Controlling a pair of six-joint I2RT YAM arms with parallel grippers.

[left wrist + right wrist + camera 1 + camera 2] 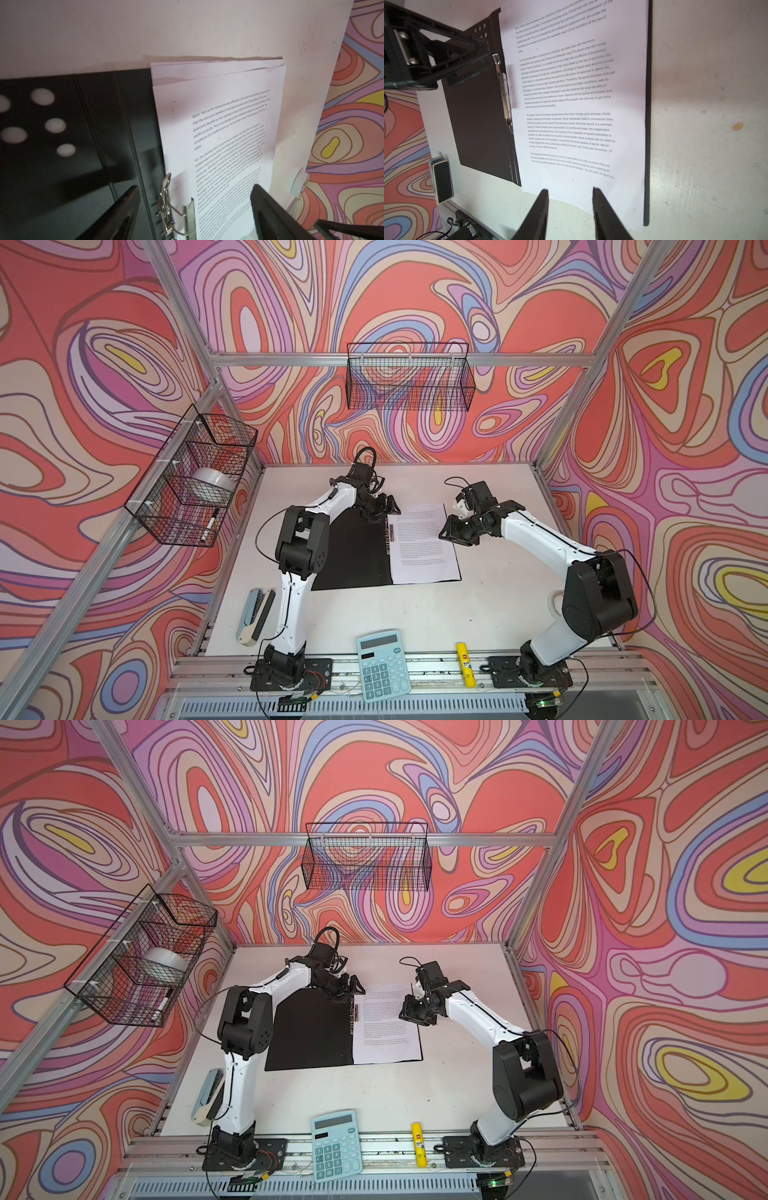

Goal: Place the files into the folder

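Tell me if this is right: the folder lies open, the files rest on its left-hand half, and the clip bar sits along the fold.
No. Both top views show the files on the right-hand half of the open folder; the clip bar does sit along the fold.

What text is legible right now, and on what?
files: "For the development of sports as an industry, and take their own decisions."
files: "At present, China is the most representative"
files: "Some people believe that sports is not the same labor"
calculator keys, glue stick label: too blurred to read.
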